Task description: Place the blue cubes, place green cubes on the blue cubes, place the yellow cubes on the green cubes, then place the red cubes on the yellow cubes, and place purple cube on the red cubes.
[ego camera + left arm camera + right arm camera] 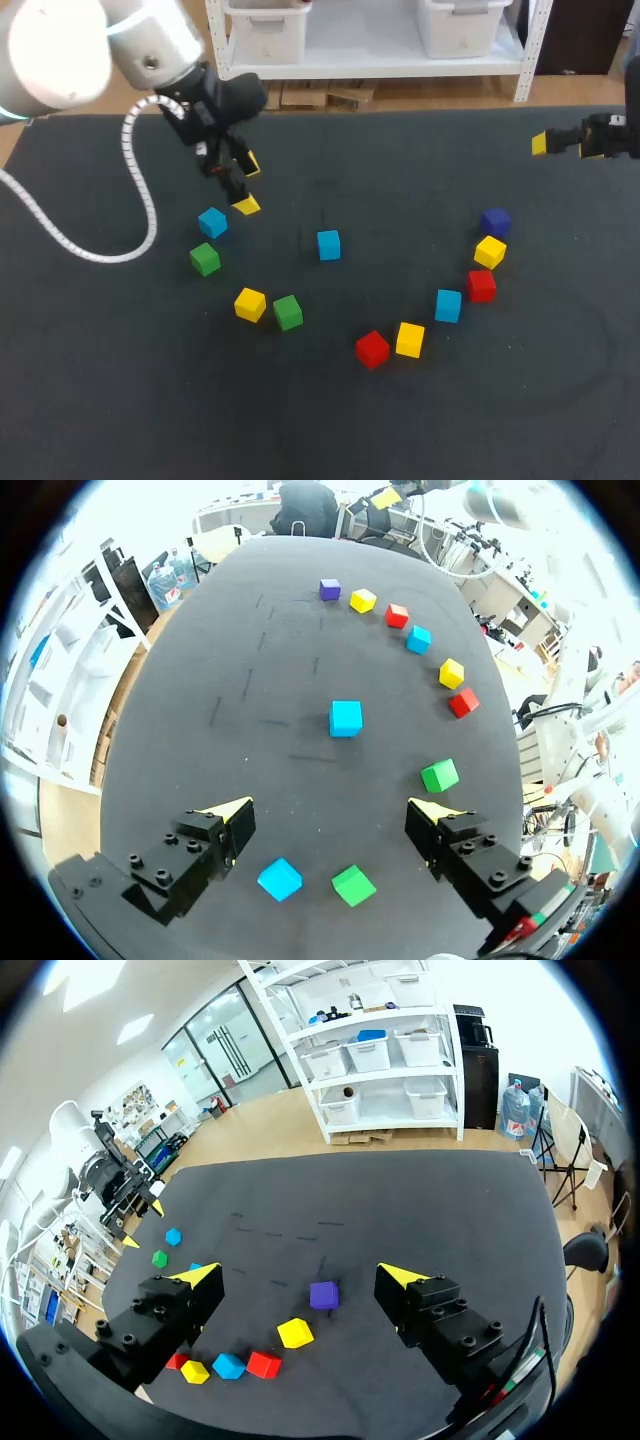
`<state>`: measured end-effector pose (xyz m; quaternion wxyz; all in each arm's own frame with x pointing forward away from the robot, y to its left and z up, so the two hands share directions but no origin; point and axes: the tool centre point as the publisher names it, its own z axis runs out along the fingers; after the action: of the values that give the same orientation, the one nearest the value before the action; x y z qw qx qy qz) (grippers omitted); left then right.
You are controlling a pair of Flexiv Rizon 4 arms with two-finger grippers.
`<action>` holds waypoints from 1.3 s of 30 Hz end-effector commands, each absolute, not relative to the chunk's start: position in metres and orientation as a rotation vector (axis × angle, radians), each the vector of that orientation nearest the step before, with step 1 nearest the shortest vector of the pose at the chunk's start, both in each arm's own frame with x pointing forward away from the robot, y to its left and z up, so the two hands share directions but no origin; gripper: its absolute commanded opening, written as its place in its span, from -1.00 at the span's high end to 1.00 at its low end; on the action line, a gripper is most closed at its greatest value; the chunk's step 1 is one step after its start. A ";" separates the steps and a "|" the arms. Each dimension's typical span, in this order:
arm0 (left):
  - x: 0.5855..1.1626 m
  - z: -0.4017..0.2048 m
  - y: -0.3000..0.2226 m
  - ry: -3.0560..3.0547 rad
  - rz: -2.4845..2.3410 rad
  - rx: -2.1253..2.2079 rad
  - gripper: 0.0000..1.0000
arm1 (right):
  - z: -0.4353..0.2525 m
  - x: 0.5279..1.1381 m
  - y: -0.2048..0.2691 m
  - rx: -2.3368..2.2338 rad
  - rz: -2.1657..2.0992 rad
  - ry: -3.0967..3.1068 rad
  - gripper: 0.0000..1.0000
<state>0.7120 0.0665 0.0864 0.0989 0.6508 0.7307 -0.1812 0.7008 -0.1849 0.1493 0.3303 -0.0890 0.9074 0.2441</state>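
Left gripper [332, 810] is held wide open and empty, close by a blue cube [279, 878]; right gripper [300, 1275] is likewise spread and empty. Cubes [372, 349] are scattered singly across the table [120, 400].

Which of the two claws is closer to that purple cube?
The right gripper. It is open close by the purple cube, at the right side of the table. The left gripper is far across the table, open near the leftmost blue cube.
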 end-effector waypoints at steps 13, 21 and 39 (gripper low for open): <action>0.705 0.086 0.096 2.120 -0.640 1.747 -1.00 | 0.150 0.700 -0.185 -0.231 0.635 2.375 -1.00; 0.707 0.089 0.098 2.130 -0.658 1.706 -1.00 | 0.150 0.700 -0.185 -0.231 0.635 2.375 -1.00; 0.707 0.089 0.098 2.130 -0.658 1.706 -1.00 | 0.150 0.700 -0.185 -0.231 0.635 2.375 -1.00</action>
<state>0.7083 0.0975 0.0889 0.1644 0.5988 0.7490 -0.2311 0.7008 -0.1849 0.1493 0.3303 -0.0890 0.9074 0.2441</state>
